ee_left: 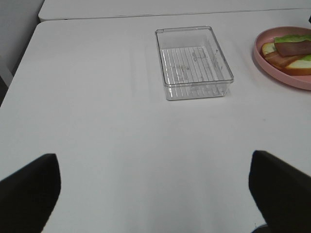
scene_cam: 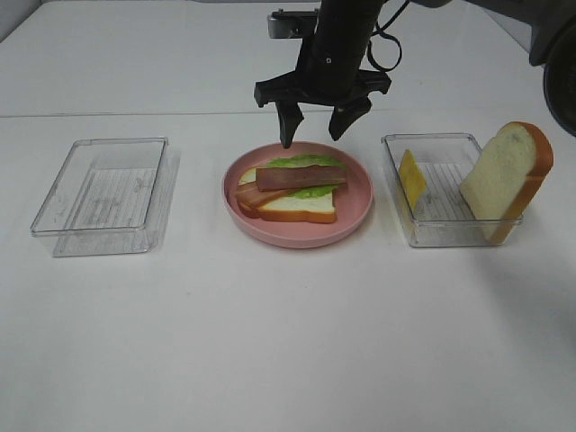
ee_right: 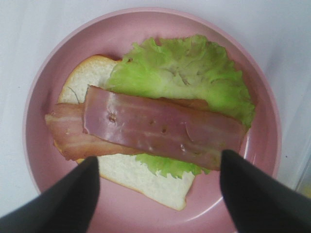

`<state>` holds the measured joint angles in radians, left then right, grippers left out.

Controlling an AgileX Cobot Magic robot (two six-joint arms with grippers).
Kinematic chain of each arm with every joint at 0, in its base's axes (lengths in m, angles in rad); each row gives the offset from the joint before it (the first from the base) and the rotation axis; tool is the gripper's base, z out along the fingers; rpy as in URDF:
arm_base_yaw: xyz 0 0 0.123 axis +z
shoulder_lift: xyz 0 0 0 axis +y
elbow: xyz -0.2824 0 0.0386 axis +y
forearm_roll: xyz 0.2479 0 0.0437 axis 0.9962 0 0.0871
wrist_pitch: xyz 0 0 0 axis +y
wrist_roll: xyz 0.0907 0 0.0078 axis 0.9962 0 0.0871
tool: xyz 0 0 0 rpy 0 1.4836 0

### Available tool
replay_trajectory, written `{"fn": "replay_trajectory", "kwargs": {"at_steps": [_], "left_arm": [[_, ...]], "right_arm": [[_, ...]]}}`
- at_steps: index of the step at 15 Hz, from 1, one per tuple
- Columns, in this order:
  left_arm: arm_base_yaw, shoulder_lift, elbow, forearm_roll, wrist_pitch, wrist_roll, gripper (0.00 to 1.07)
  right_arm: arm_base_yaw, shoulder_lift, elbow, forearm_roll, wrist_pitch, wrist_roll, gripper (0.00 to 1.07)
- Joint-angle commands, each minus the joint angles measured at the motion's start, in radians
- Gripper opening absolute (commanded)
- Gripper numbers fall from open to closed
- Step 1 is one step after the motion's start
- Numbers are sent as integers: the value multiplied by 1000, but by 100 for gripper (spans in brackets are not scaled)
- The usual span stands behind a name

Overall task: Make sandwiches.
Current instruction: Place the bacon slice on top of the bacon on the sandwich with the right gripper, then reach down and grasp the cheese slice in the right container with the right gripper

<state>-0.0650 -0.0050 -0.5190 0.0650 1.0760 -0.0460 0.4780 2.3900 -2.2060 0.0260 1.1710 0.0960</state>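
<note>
Right pincer (scene_cam: 310,135) (left pincer (ee_left: 153,162) too) agape

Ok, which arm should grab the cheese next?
Right. Its open fingers hang over the plate, beside the tray holding the cheese and bread; the left fingers are away past the other tray.

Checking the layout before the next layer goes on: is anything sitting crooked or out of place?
Mostly tidy. The spare bread slice stands on edge in the right tray, tilted and jutting past its right rim. On the plate, the lower bacon strip pokes past the bottom bread.
</note>
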Motion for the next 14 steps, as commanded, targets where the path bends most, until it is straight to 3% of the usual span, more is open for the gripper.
{"fn": "replay_trajectory", "kwargs": {"at_steps": [1, 4, 9, 12, 14], "left_arm": [[-5, -21, 2, 0, -6, 0, 98], [-5, -21, 2, 0, -6, 0, 98], [-5, -21, 2, 5, -6, 0, 98], [-5, -21, 2, 6, -6, 0, 98], [-5, -21, 2, 6, -6, 0, 98]], "right_arm": [[-1, 3, -22, -6, 51, 9, 89], [-1, 3, -120, -10, 148, 9, 90], [-3, -79, -148, -55, 164, 32, 89], [-38, -157, -97, -85, 164, 42, 89], [-70, -208, 5, -84, 164, 43, 89]]}}
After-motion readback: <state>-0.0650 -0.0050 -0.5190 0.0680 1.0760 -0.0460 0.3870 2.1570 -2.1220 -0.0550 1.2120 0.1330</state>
